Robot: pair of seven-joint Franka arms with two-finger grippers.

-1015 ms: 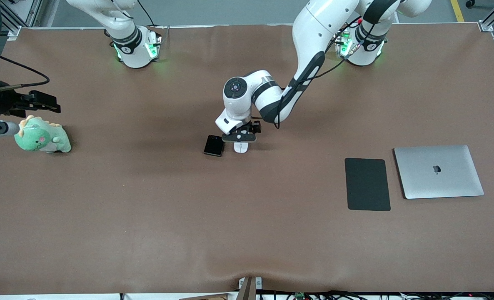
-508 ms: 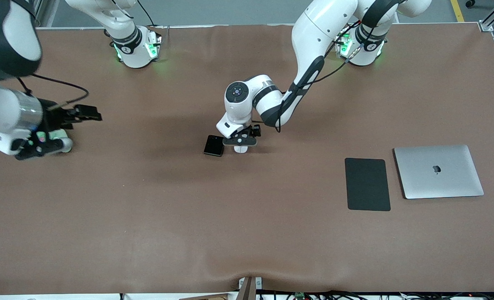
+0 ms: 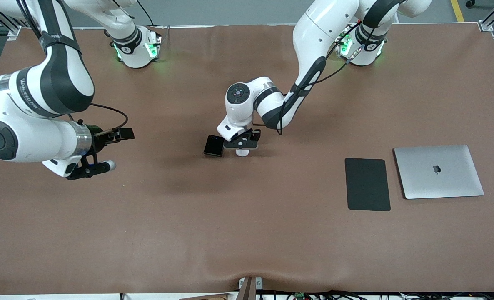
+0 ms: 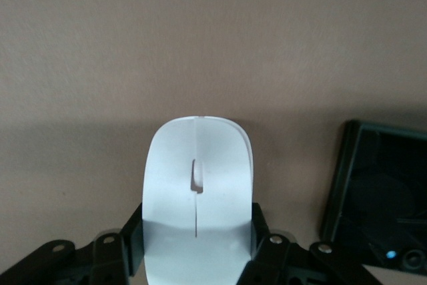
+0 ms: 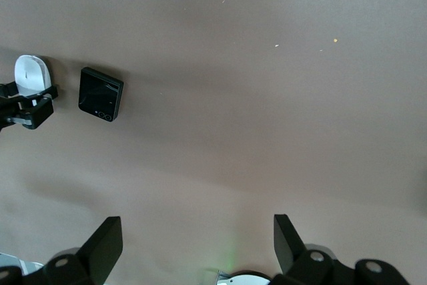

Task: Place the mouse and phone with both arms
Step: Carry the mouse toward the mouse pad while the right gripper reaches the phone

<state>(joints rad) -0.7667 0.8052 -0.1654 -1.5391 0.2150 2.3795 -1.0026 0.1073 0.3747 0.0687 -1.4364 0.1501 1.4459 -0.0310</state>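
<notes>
Since a second ago my right gripper [image 3: 89, 166] has swung in over bare table toward its arm's end, jaws wide. My left gripper [image 3: 241, 146] has clamped the mouse [image 4: 198, 188], on the table just beside the phone [image 3: 213, 146].

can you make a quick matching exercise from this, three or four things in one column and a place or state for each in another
Things:
1. mouse
2. phone
3. right gripper
4. laptop

States:
A. open, over bare table
B. closed, beside the black pad
C. clamped in the left gripper
D. flat on the table, beside the mouse

Pairs: 1-C, 2-D, 3-A, 4-B
</notes>
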